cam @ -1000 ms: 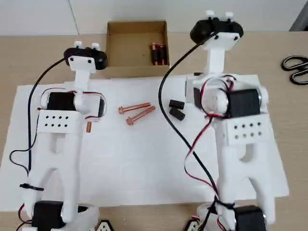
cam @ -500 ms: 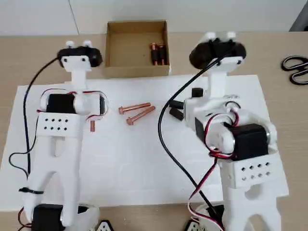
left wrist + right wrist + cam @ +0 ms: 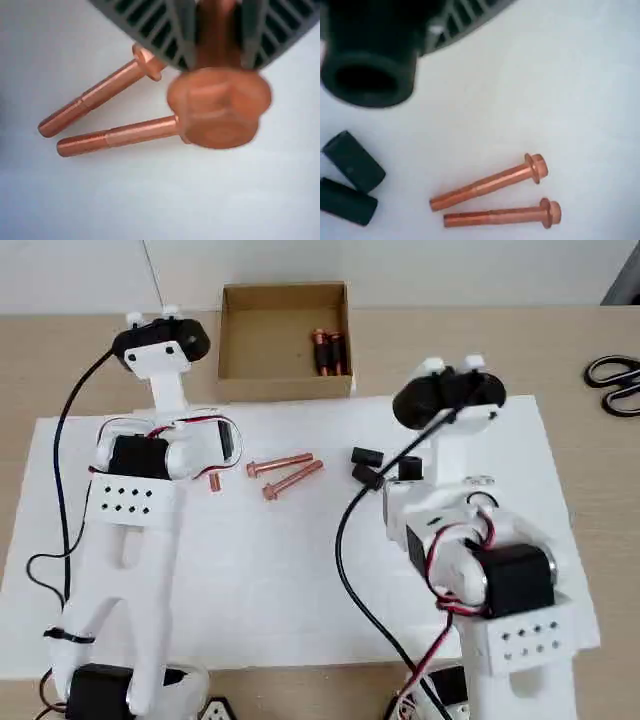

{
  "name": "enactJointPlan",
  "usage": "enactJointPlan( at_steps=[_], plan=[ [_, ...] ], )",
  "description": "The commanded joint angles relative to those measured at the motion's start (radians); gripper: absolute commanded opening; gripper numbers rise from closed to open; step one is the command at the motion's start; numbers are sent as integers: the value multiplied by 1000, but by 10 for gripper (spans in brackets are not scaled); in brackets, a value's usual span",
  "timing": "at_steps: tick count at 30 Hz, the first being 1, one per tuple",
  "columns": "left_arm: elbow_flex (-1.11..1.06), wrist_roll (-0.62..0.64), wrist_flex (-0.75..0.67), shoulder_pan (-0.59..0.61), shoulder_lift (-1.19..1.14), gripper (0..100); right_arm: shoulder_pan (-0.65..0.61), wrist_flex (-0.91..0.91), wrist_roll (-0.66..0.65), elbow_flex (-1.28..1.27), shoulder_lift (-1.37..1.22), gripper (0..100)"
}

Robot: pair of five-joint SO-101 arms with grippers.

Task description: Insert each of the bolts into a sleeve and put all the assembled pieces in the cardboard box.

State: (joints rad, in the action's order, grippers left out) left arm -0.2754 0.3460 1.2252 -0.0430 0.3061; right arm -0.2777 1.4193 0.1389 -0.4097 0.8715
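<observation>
Left claw clamps a bolt near two loose bolts; right claw apparently grips a sleeve.

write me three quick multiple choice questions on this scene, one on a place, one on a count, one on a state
1. Where do the assembled pieces lie?
A. in the cardboard box
B. beside the scissors
C. under an arm's base

2. How many loose bolts lie on the white sheet?
A. one
B. two
C. four

3. What is the state of the left pincer?
A. open, holding nothing
B. shut on a black sleeve
C. shut on a copper bolt

Answers:
1. A, the high view shows them against the box's right wall.
2. B, two lie side by side between the arms.
3. C, the left wrist view shows the bolt's shank clamped between the fingers, head hanging below.
</observation>
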Motion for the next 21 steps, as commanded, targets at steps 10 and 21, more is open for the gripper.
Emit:
enactJointPlan(
  at_steps=[10,21],
  plan=[
    [48,86,-160,-95,46,6,-8,-624,14,-675,536,3],
    [54,138,-261,-295,55,6,-94,-727,5,-1089,931,3]
  ],
)
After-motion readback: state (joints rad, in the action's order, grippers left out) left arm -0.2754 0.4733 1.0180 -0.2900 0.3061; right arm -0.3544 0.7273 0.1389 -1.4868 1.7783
